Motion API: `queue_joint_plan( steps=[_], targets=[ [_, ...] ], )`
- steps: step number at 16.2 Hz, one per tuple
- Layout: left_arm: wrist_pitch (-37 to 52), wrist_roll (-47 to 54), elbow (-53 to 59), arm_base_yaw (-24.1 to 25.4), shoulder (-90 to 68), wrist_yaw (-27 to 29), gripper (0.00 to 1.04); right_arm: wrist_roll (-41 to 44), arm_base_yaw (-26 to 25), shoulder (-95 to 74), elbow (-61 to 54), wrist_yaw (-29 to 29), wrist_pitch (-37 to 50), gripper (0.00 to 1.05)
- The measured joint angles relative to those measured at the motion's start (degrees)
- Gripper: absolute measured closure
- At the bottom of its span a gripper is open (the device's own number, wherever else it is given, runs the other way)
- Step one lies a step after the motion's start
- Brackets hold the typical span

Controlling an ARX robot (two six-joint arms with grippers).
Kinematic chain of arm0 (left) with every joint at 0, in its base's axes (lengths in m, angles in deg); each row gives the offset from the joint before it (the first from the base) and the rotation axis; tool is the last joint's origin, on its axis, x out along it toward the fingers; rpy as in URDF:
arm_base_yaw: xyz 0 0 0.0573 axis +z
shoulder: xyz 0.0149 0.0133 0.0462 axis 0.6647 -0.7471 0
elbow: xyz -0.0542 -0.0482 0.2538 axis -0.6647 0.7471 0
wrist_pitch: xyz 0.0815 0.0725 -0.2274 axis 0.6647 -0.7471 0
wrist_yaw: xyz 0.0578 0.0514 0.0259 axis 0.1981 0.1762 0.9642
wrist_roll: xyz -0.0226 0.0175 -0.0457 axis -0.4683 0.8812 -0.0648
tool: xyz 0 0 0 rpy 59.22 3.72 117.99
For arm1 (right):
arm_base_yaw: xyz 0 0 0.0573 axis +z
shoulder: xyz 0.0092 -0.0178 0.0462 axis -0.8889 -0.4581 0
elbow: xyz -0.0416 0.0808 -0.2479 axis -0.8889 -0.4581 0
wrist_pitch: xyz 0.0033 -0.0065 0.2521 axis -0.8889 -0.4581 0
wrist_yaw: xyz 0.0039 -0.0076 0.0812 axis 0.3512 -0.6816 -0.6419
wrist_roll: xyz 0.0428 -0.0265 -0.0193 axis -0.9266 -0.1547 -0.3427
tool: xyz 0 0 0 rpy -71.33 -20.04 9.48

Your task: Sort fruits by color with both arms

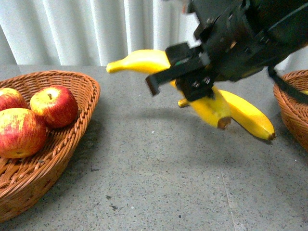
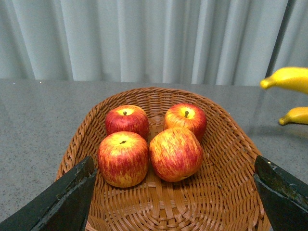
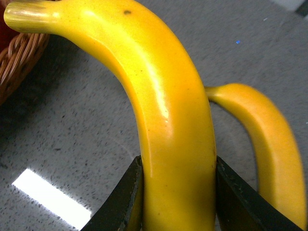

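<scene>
My right gripper [image 1: 180,79] [image 3: 178,192] is shut on a long yellow banana [image 1: 139,61] [image 3: 168,110], held above the grey table with its stem pointing left. Under it a second banana [image 1: 250,118] [image 3: 274,159] lies on the table. Three red-and-yellow apples [image 1: 54,106] show in the left wicker basket [image 1: 72,79]. In the left wrist view, my left gripper [image 2: 173,197] hangs open over this basket [image 2: 231,125] with nothing between its fingers, and several apples [image 2: 175,154] sit just beyond them. Both bananas [image 2: 288,78] show at that view's edge. The left gripper is out of the front view.
A second wicker basket [image 1: 288,110] stands at the right edge of the table, beside the lying banana. The grey speckled tabletop [image 1: 159,183] stretches between the two baskets. White curtains [image 1: 86,29] close off the back.
</scene>
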Motion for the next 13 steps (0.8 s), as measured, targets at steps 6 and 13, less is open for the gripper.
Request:
queue_joint_plan(
  steps=[6, 13],
  targets=[
    [0.00, 0.00, 0.00, 0.00, 0.00, 0.00, 0.07, 2.73, -10.75, 6.84, 1.33, -4.24, 0.11, 0.70],
    [0.00, 0.00, 0.00, 0.00, 0.00, 0.00, 0.07, 14.27, -34.93, 14.69, -13.35, -18.18, 6.99, 0.71]
  ],
)
